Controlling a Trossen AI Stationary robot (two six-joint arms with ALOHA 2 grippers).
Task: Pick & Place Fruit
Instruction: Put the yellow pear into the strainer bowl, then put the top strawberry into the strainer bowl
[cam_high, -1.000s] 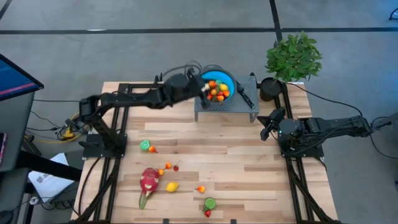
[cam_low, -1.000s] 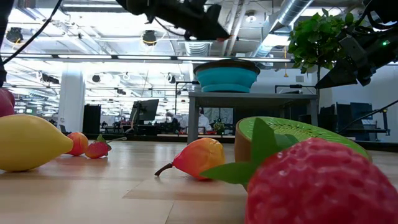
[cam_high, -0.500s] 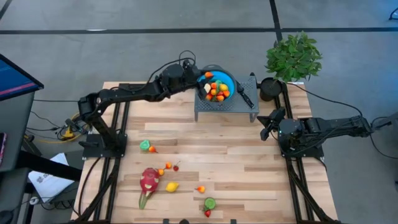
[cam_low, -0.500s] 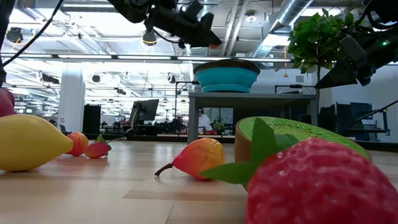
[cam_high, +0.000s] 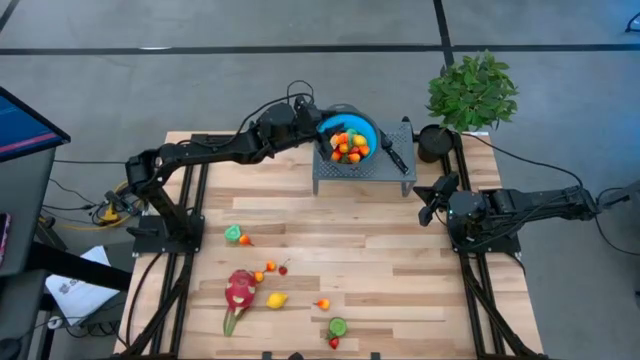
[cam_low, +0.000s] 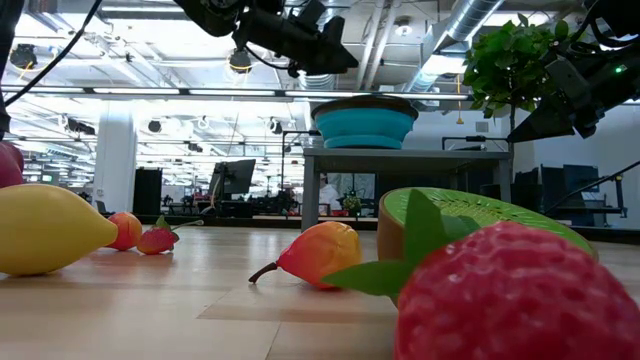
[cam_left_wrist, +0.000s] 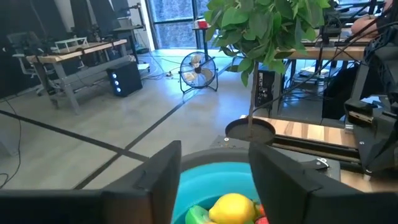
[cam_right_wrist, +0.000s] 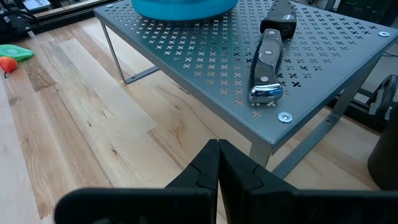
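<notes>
My left gripper (cam_high: 319, 124) (cam_left_wrist: 214, 163) hovers level and open over the left rim of the blue bowl (cam_high: 366, 124), with nothing between its fingers. The bowl stands on a grey perforated stand (cam_high: 365, 173) and holds several small orange, red, yellow and green fruits (cam_high: 347, 146); a yellow fruit (cam_left_wrist: 233, 207) lies just below the fingers. More fruits lie on the wooden table: a pink dragon fruit (cam_high: 239, 291), a yellow one (cam_high: 277, 300), a green half (cam_high: 338, 326). My right gripper (cam_high: 428, 211) (cam_right_wrist: 218, 163) waits shut beside the stand's right end.
A black-handled knife (cam_high: 392, 152) (cam_right_wrist: 268, 68) lies on the stand right of the bowl. A potted plant (cam_high: 472, 92) stands at the far right corner. Small fruits (cam_high: 270, 266) dot the near left part of the table; bare boards lie in the middle.
My left gripper has swung toward the table's far edge along the bowl's left rim, carrying a small orange fruit at its fingertips. It has then let go; the fruit has left the fingertips, and the fingers now stand apart with nothing in them.
</notes>
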